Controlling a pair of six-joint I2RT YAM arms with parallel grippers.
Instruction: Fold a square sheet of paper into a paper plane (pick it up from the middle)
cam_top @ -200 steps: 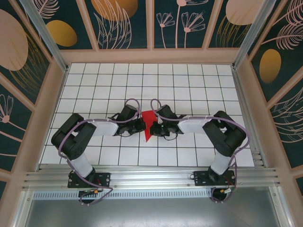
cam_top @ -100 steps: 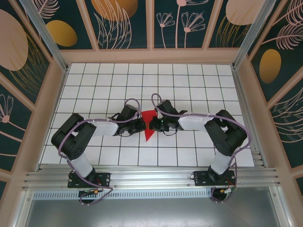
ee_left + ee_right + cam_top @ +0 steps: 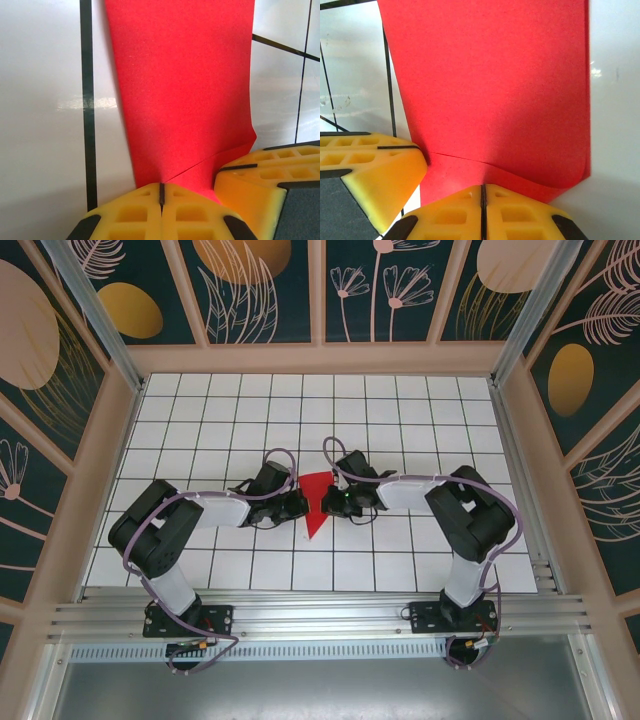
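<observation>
centre of the table (image 3: 400,420), and both arms have their wrists nose to nose over the glossy white tiles. between them lies the paper (image 3: 316,498), bright red and matte, folded to a slim wedge, broad at the far end and tapering to a sharp point toward the bases.

left gripper (image 3: 161,192): clamped, its yellow foam pads (image 3: 130,215) pressed together with only a thin dark seam between them, and the red sheet runs straight under their tips, pressed down at its edge. a crease slants across the paper just above the pads, one flap lying over another. beside it on the right, a blocky waffle-moulded yellow pad of the other gripper touches the paper's corner.

right gripper (image 3: 482,192): same story, pads squeezed tight together and pressing down on the paper's near edge. here the red surface looks finely grained and the lower layer bows up in a soft curl at the right, not pressed flat. black grid lines (image 3: 388,85) cross the shiny tile to the left of the sheet.
</observation>
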